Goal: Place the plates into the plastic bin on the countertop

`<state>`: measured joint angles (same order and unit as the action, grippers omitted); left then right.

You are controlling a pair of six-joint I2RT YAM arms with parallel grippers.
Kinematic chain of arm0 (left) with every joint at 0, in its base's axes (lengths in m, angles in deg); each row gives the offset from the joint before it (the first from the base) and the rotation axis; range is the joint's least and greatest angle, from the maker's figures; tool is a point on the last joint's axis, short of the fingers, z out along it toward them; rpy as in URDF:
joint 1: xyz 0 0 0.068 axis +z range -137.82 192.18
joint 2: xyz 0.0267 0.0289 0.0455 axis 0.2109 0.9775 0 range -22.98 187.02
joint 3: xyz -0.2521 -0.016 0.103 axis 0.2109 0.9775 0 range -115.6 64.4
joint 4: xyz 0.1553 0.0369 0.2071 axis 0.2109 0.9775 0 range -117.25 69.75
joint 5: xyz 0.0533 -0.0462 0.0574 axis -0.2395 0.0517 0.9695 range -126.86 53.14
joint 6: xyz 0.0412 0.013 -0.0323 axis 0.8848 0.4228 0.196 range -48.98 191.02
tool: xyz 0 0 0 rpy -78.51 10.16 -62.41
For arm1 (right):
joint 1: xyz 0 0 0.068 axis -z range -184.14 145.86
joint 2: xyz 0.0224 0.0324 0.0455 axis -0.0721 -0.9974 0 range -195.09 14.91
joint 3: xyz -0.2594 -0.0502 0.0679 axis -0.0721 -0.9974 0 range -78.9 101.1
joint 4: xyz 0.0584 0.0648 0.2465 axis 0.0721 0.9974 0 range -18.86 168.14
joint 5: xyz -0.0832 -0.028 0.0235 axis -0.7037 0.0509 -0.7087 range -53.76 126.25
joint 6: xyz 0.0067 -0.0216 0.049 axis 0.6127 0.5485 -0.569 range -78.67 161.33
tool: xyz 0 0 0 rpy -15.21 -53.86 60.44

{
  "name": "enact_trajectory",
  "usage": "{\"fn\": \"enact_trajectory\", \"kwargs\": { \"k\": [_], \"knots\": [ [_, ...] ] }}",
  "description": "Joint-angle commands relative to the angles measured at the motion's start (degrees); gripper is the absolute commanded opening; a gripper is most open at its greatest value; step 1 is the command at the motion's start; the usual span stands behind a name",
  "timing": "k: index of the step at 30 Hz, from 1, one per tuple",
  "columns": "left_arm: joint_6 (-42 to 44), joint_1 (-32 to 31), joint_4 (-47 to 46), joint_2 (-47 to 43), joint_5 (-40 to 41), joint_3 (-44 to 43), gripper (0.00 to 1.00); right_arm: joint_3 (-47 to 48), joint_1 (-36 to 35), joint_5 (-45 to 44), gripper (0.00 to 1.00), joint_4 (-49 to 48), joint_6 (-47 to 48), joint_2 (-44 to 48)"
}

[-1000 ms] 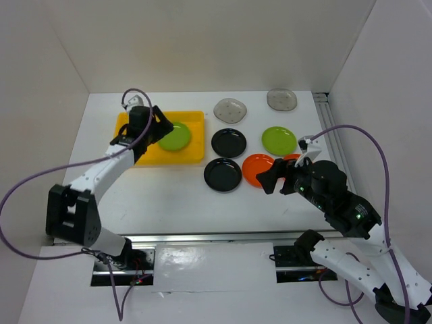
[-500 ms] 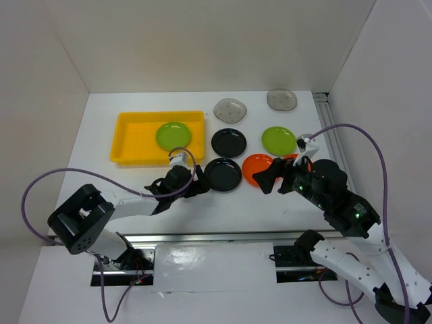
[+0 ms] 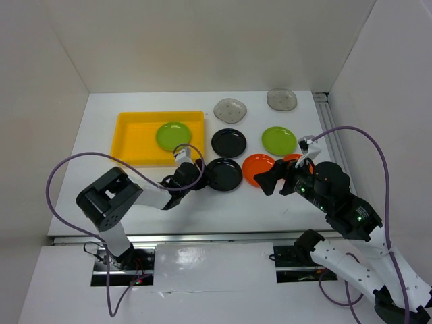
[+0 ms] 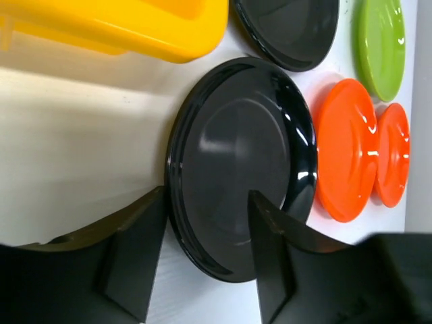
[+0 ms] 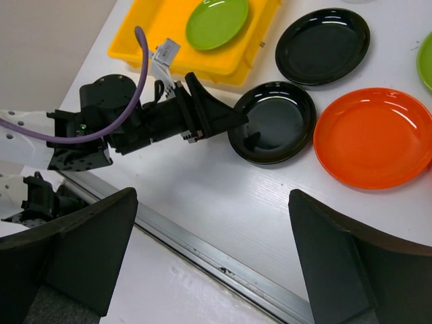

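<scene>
My left gripper (image 3: 204,175) lies low on the white countertop (image 3: 169,202), open. Its fingers straddle the left rim of the near black plate (image 3: 224,174), one outside and one over the plate; the left wrist view shows this gripper (image 4: 206,202) and plate (image 4: 243,155). The yellow bin (image 3: 135,138) holds one lime-green plate (image 3: 173,136). On the countertop lie a second black plate (image 3: 229,142), two orange plates (image 3: 258,169), another green plate (image 3: 279,140) and two grey plates (image 3: 230,109). My right gripper (image 3: 271,179) is open and empty, above the countertop beside the orange plates.
White walls close in the left, back and right. A metal rail (image 3: 202,236) runs along the near edge, also seen in the right wrist view (image 5: 223,263). Purple cables loop from both arms. The bin's corner (image 4: 169,34) is close to the near black plate.
My left arm left the bin, where the green plate stays, swung down to the countertop and slid its open fingers onto the near black plate's rim. The right arm barely moved.
</scene>
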<state>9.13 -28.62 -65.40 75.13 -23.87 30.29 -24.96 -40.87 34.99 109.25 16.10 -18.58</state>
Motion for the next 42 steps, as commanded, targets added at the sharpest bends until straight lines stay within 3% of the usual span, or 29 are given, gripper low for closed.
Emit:
{"fn": "enact_trajectory", "kwargs": {
  "k": [1,3,8,10,13,15,20,26,29,31,36,42],
  "knots": [
    [-2.35,-0.25,2.82,2.88,2.03,1.41,0.62,0.91,0.26,-0.06,1.0,-2.25,0.45,0.36],
    [-3.06,-0.25,3.34,2.88,2.04,1.41,0.57,0.91,0.26,-0.06,1.0,-2.25,0.45,0.36],
    [-3.68,-0.25,4.4,3.5,3.18,1.41,0.28,0.38,0.26,-0.06,1.0,-2.25,0.45,0.89],
    [-4.81,-0.25,5.45,3.5,3.71,1.41,0.12,0.38,0.26,-0.06,1.0,-2.25,0.45,0.89],
    [-5.6,-0.25,8.17,1.48,4.5,1.41,0.0,0.38,0.26,-0.06,1.0,-2.25,0.45,0.89],
    [-6.14,-0.25,9.93,-2.64,5.02,1.93,0.0,0.38,0.26,-0.06,1.0,-2.25,0.45,0.89],
    [-6.07,-2.27,25.97,-16.52,6.95,-1.04,0.0,0.38,0.26,-0.58,1.0,-2.25,0.45,0.89],
    [-2.45,1.14,43.15,-25.68,9.42,-15.09,0.0,0.38,0.78,-2.17,1.0,-1.72,-0.08,0.89],
    [-1.93,6.85,47.73,-24.29,9.51,-21.42,0.0,-0.31,0.78,-1.65,1.0,-3.12,-0.61,0.36],
    [-0.88,13.88,49.92,-19.9,7.94,-25.98,0.0,-1.8,0.78,-1.64,1.0,-5.05,-0.61,0.36],
    [3.96,26.01,45.38,-10.93,2.74,-32.24,0.0,-3.83,0.78,-2.96,1.0,-9.1,0.44,-0.87],
    [7.57,30.68,45.8,-0.31,0.45,-38.75,0.0,-5.94,0.78,-6.47,1.0,-13.31,0.98,-3.59]
  ]
}}
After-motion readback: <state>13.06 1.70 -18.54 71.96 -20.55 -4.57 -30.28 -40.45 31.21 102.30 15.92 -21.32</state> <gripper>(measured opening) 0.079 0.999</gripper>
